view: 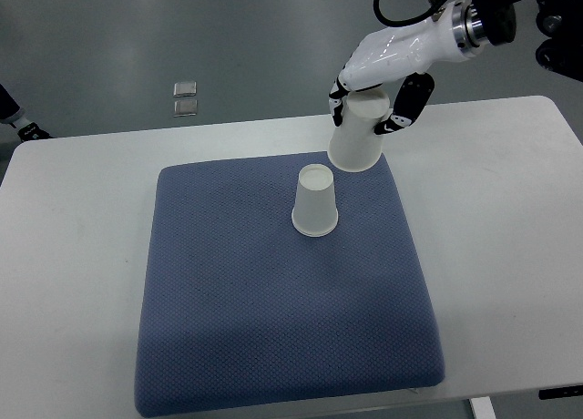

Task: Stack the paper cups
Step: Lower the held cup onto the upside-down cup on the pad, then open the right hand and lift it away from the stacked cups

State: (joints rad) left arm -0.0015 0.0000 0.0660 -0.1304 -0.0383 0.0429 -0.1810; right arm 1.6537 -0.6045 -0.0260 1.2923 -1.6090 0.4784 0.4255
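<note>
One white paper cup (315,201) stands upside down on the blue mat (273,291), near the mat's far middle. My right hand (378,82) comes in from the upper right and is shut on a second white paper cup (357,134), also upside down, gripped near its base end. This held cup is lifted and tilted a little, just behind and to the right of the standing cup, over the mat's far edge. The two cups are apart. The left hand is mostly out of view.
The mat lies on a white table (510,209). Two small silver squares (185,98) lie on the grey floor beyond the table's far edge. A finger of the left hand shows at the left edge.
</note>
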